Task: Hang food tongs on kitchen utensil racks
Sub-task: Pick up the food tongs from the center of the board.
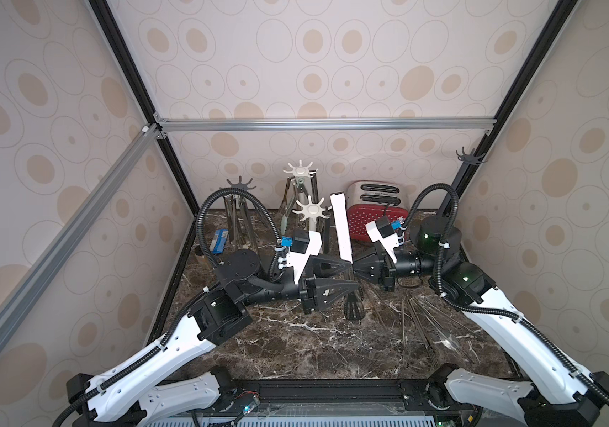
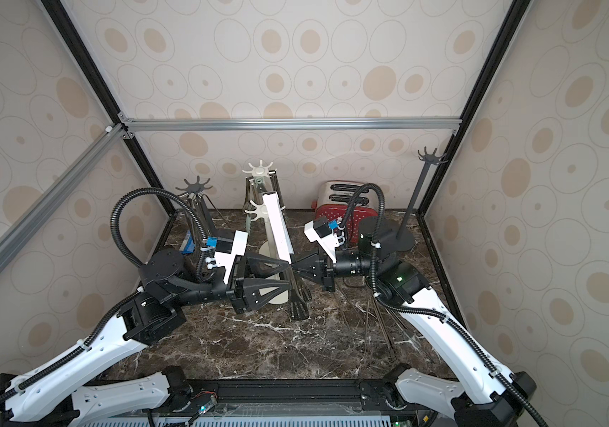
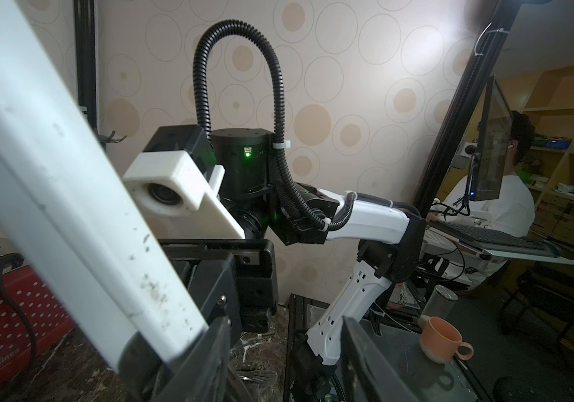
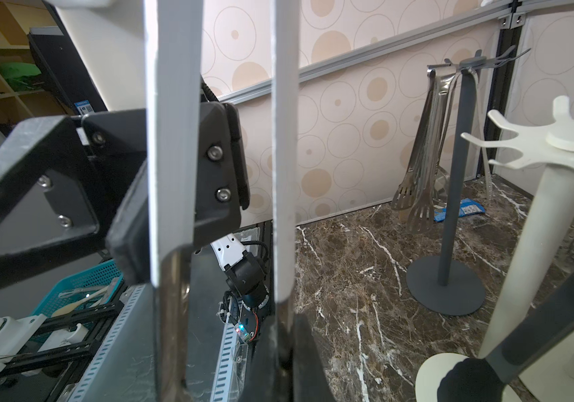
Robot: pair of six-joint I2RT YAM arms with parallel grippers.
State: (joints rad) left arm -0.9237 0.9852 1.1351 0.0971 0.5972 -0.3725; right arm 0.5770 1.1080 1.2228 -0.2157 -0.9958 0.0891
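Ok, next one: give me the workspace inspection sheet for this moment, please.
Surface: dark marble tabletop, no spill seen.
Job's things: hanging steel tongs on the left dark grey rack and rear cream rack; right dark grey rack looks bare; loose steel tongs lie front right; white-handled tongs held up mid-table.
Clutter: red toaster, blue packet at the back.
Grippers: right gripper shut on the white-handled tongs; left gripper open, close by them.
Cables: black conduits arch over both wrists; toaster cord lies on the toaster.
Surroundings: patterned wall panels, aluminium frame; a person sits at a monitor outside.
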